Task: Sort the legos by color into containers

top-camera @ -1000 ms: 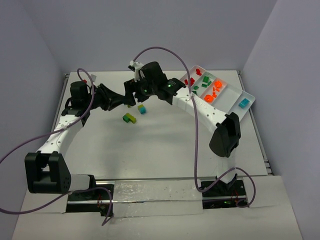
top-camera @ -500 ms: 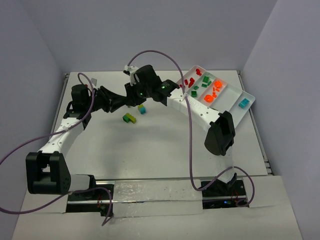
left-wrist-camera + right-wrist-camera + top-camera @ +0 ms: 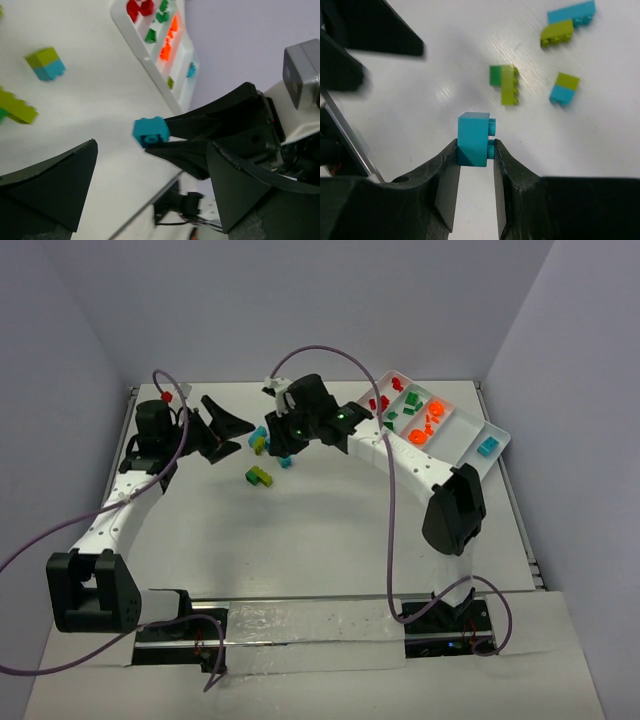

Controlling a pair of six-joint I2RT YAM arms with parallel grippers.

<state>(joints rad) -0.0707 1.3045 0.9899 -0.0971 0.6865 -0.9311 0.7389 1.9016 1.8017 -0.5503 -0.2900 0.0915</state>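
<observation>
White table (image 3: 330,530), pale violet walls (image 3: 330,300). The right gripper (image 3: 475,148) is clamped on a cyan brick (image 3: 472,131) above the table. Loose bricks (image 3: 506,84) lie beyond its tips, and the tray (image 3: 497,432) sits well to its right. The left gripper (image 3: 228,435) stands wide apart.

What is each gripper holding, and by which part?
The right gripper pinches a small cyan plastic brick by two opposite side faces; the left gripper is open and empty.
</observation>
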